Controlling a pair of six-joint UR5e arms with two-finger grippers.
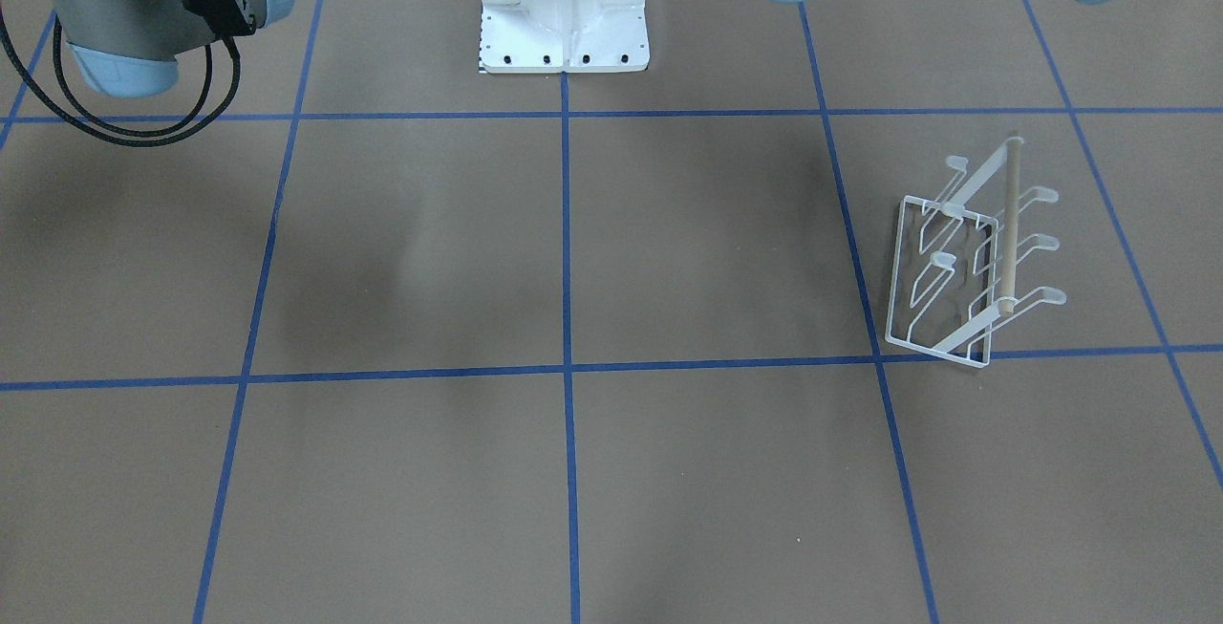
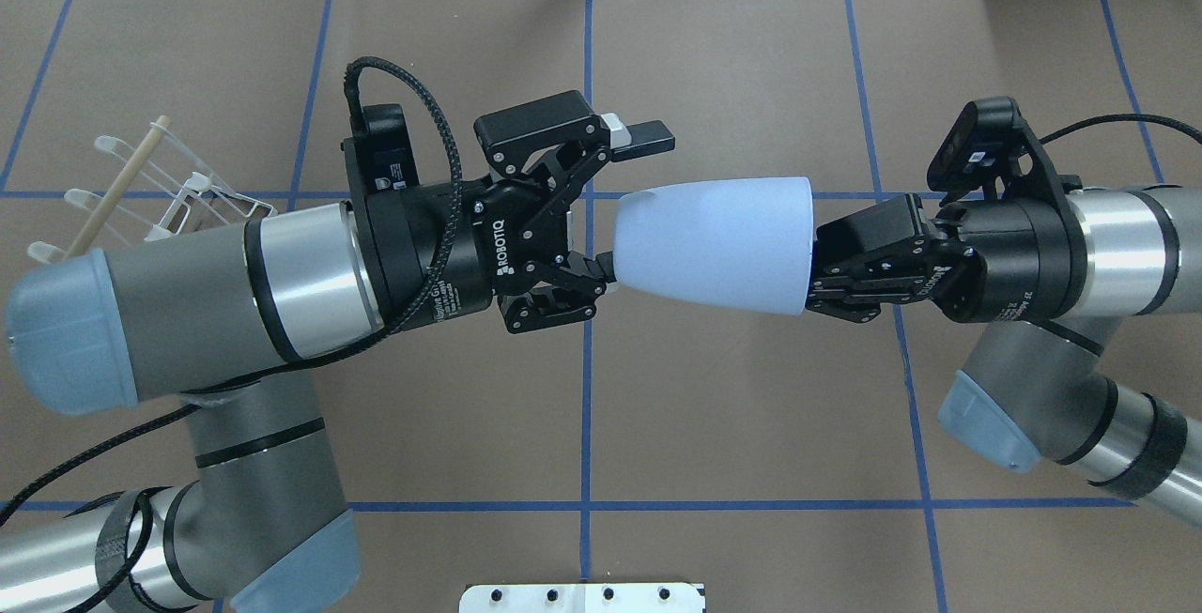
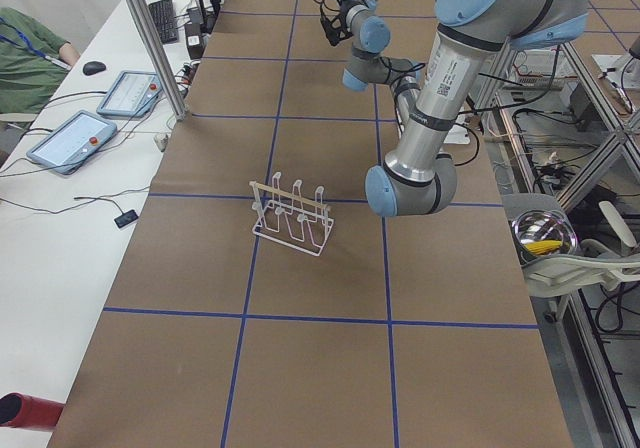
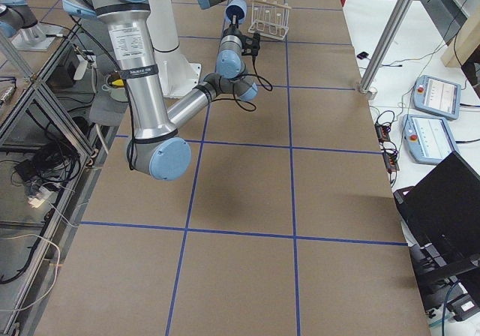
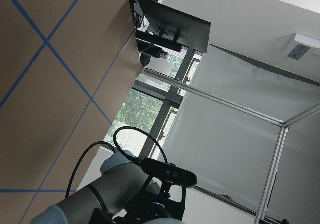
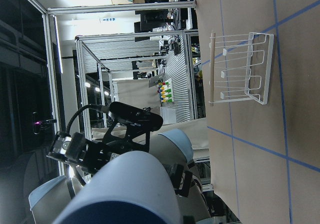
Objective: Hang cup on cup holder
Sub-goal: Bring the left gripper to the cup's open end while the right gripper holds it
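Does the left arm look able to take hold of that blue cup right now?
Probably yes. The left gripper has its jaws open and they seem to straddle the narrow end of the cup, with nothing between. The right gripper grips the wide end, away from that spot.

Overhead camera: fixed behind the robot's edge of the desk (image 2: 751,425), facing forward and down, close on the cup (image 2: 714,242). Front-facing camera: fixed across the opposite edge, looking steeply down, with the base plate (image 1: 564,32) at its top. Side cameras: one off each end of the desk, looking along it from well back. Wrist cameras: both rolled sideways and close in. The cup holder (image 1: 1008,232) shows in all four fixed views and the right wrist view. The overhead and right wrist views share the cup.
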